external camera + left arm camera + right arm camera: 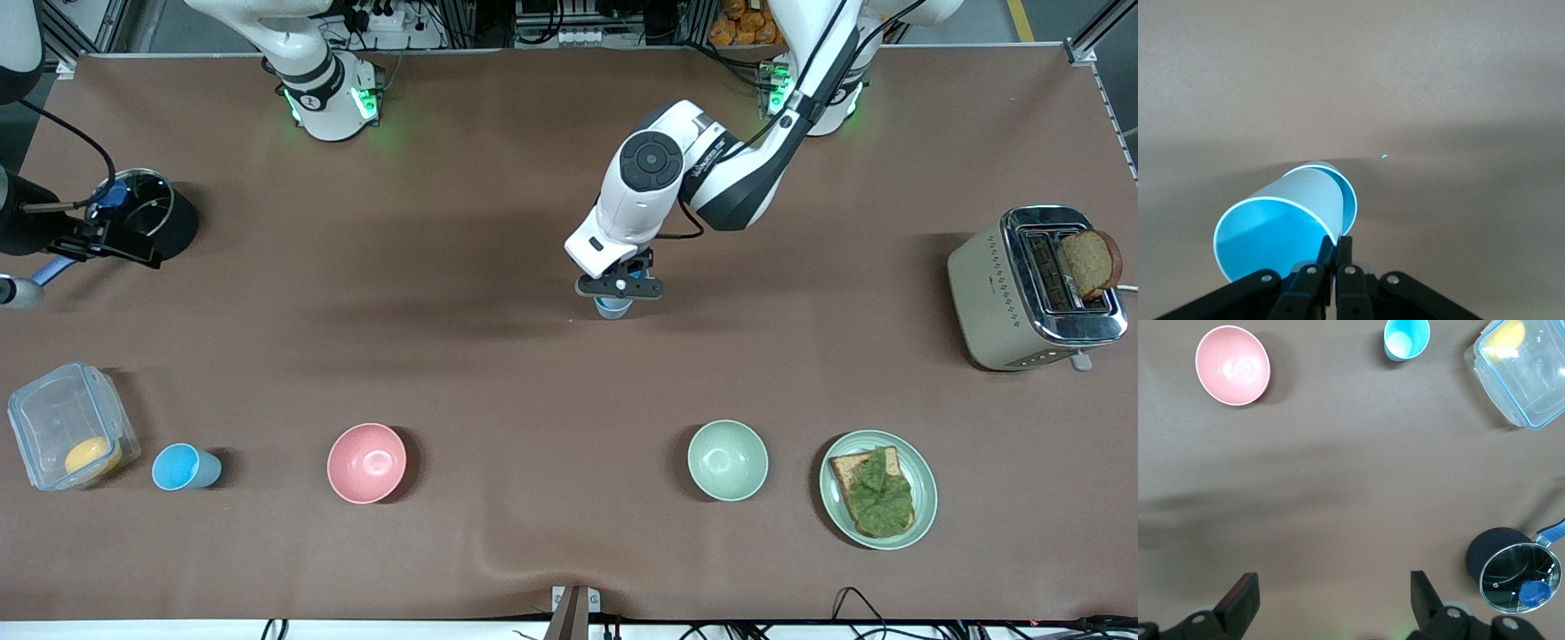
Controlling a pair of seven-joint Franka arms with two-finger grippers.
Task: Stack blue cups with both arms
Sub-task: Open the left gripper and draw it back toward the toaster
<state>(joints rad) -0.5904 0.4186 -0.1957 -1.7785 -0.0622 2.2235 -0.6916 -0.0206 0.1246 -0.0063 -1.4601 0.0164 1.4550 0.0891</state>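
Currently | blue cups: three | left claw (pixel 615 296) pinching one cup's (pixel 1281 230) rim mid-counter | third cup (pixel 185 467) standing beside lidded box (pixel 67 425) | right claw (pixel 1331 600) waiting, gaping | readable writing: none legible

Left arm (pixel 702 169): glossy white shell, dark grey joint sections, round black cap, black cable along the link, green lights at the base. Left gripper (pixel 1335 257): black fingers, silver screws. Right arm (pixel 311 71): white, black band, green base lights. Right gripper (pixel 1331 600): black fingers, silver screws.
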